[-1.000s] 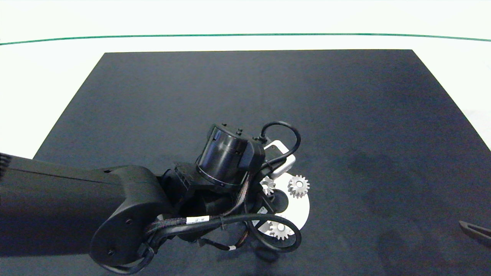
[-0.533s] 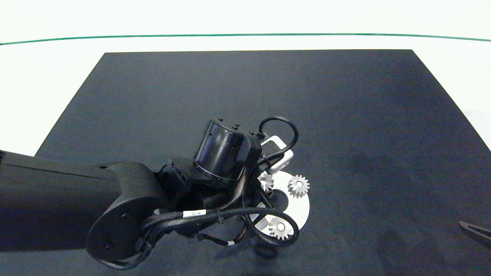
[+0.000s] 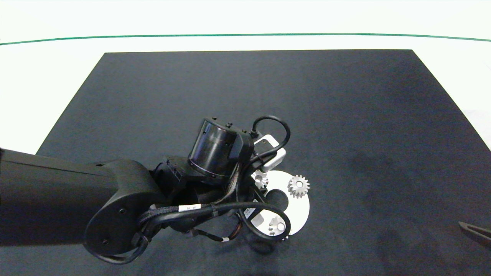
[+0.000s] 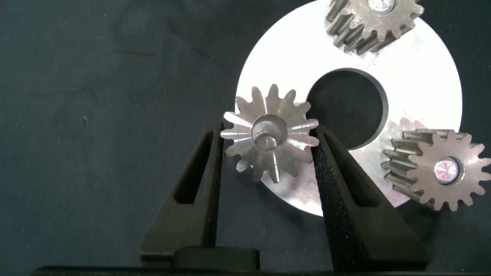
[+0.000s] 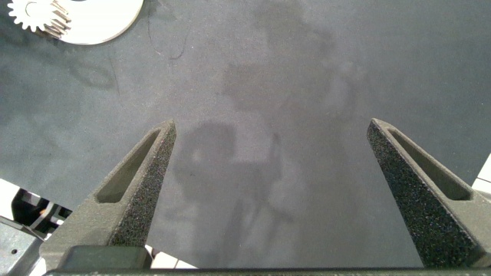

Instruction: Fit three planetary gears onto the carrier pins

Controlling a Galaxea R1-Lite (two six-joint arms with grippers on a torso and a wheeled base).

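The white disc (image 3: 300, 209) lies on the dark mat with my left arm (image 3: 215, 153) over its left side. Two planetary gears (image 4: 374, 19) (image 4: 437, 169) sit on carrier pins, their pale pin ends showing in the centre holes; the head view shows them as a far gear (image 3: 298, 186) and a near gear (image 3: 277, 226). My left gripper (image 4: 268, 142) is shut on a third gear (image 4: 270, 142), held by its teeth over the disc's (image 4: 430, 84) rim. Any pin under it is hidden. My right gripper (image 5: 272, 126) stands open, away at the mat's right edge (image 3: 475, 232).
A black mat (image 3: 345, 115) covers the white table, with a green line (image 3: 245, 35) along the far side. The left arm's cable loop (image 3: 264, 224) hangs over the near gear. The right wrist view catches the disc (image 5: 100, 19) and one gear (image 5: 38, 15) far off.
My left wrist has shifted left and toward the far side, and the gear in its fingers has moved with it toward the disc's far-left rim. The right arm is unmoved.
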